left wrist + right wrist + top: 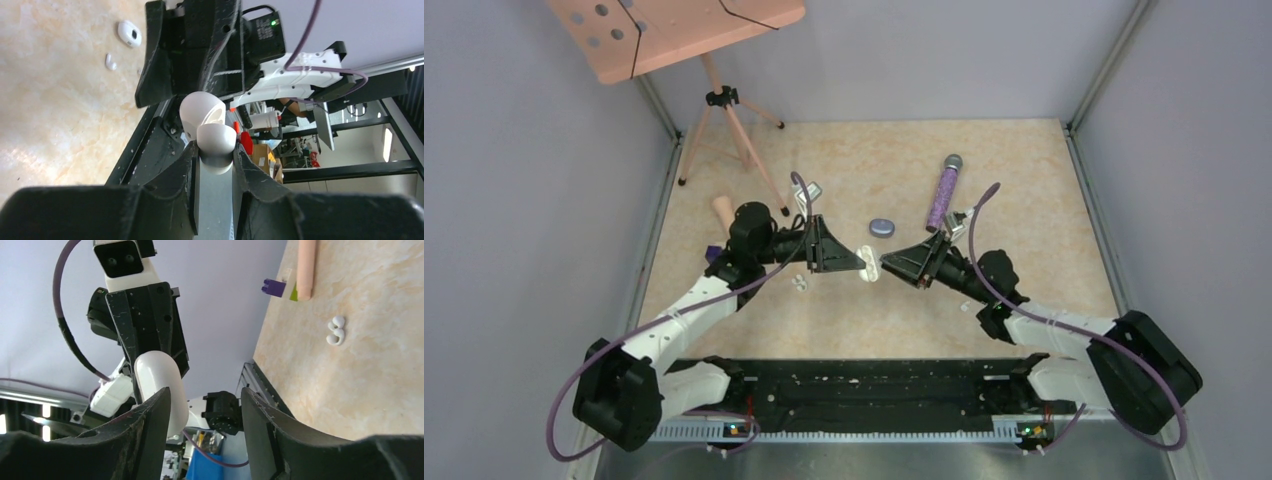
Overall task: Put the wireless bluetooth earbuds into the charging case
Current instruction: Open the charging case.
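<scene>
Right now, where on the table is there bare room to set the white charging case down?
Bare: the tabletop right of the purple microphone, and the near strip ahead of the arm bases. Crowded: mid-table, around grey disc and white earbuds.

The glossy white charging case (216,136), lid hinged open, is pinched in the left hand (214,152) above the surface (370,370). Two white earbuds (336,331) lie touching on the surface, outside the case.

Two robot arms, left arm (679,315) and right arm (1064,328): white shells, black joints and bases, a purple cable (550,425) looping beside each. The left pincer (864,262) and right pincer (883,266) are black wedges (edges scuffed pale).
</scene>
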Robot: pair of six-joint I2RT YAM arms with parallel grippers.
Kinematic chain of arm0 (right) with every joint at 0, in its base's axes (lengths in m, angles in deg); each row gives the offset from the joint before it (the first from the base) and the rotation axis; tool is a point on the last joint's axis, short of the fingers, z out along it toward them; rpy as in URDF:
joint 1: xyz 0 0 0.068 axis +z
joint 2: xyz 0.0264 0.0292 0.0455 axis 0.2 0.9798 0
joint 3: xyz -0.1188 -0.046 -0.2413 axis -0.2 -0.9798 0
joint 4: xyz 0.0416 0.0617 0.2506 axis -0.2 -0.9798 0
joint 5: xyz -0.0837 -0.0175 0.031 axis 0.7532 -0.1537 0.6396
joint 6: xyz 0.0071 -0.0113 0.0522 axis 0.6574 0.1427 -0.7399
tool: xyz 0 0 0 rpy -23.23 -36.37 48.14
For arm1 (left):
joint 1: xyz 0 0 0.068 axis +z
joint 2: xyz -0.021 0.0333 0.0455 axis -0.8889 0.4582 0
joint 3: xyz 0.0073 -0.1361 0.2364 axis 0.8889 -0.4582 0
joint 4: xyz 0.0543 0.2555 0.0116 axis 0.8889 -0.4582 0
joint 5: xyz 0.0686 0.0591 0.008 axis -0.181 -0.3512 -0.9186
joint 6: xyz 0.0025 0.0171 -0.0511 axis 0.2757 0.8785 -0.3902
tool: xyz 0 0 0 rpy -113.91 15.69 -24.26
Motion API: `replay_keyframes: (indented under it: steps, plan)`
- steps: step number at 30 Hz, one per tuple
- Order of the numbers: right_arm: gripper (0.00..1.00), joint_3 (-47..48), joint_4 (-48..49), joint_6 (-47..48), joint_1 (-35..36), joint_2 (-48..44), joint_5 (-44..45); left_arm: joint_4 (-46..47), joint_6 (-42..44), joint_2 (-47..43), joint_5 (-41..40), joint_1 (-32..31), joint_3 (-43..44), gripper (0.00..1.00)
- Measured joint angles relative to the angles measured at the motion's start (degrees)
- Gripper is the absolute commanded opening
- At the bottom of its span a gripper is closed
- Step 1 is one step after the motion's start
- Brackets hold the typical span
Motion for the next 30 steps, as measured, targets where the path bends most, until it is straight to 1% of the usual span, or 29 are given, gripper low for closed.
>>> replay_keyframes:
  steps: [3, 4, 6, 9, 13, 15, 17, 20, 24, 26, 30]
  plan:
    - [0.57, 0.72, -7.58, 3.23, 0.00, -3.96, 1.09, -3.98, 2.25, -0.13, -0.02, 0.22, 0.11, 0.00]
    - [0.58, 1.33, -11.43, 4.74, 0.00, -5.84, 1.81, -5.57, 3.08, -0.13, -0.07, 0.39, 0.17, 0.00]
    - [0.58, 2.56, -17.99, 7.72, 0.00, -9.46, 3.15, -10.16, 5.05, -0.13, -0.24, 1.27, 0.63, 0.00]
    - [0.58, 4.96, -26.62, 12.33, 0.00, -13.29, 5.07, -18.69, 8.83, -0.13, -0.90, 4.44, 1.99, 0.00]
    - [0.58, 7.17, -36.52, 17.86, 0.22, -14.71, 7.56, -28.50, 13.57, -0.66, -1.38, 9.18, 3.30, 0.00]
    - [0.59, 8.28, -40.81, 20.61, 1.09, -14.36, 9.14, -32.54, 15.82, -1.05, -1.42, 10.05, 3.93, 0.00]
    - [0.59, 10.78, -44.76, 24.26, 3.41, -12.68, 9.97, -36.04, 18.40, -1.11, -1.01, 10.10, 4.70, 0.00]
    - [0.60, 16.92, -47.06, 29.31, 7.56, -7.91, 8.41, -41.53, 23.21, -1.07, 0.00, 10.10, 5.95, 0.00]
    - [0.61, 22.77, -47.82, 34.47, 10.03, -4.28, 7.23, -48.74, 30.69, -0.33, 1.09, 10.10, 7.80, 0.00]
    - [0.62, 25.11, -48.78, 36.50, 10.25, -2.56, 6.73, -50.29, 32.74, -0.37, 1.73, 10.10, 8.11, 0.00]
    - [0.63, 28.46, -49.86, 39.39, 10.60, 1.62, 4.48, -50.73, 34.03, -0.70, 2.64, 10.10, 8.28, 0.00]
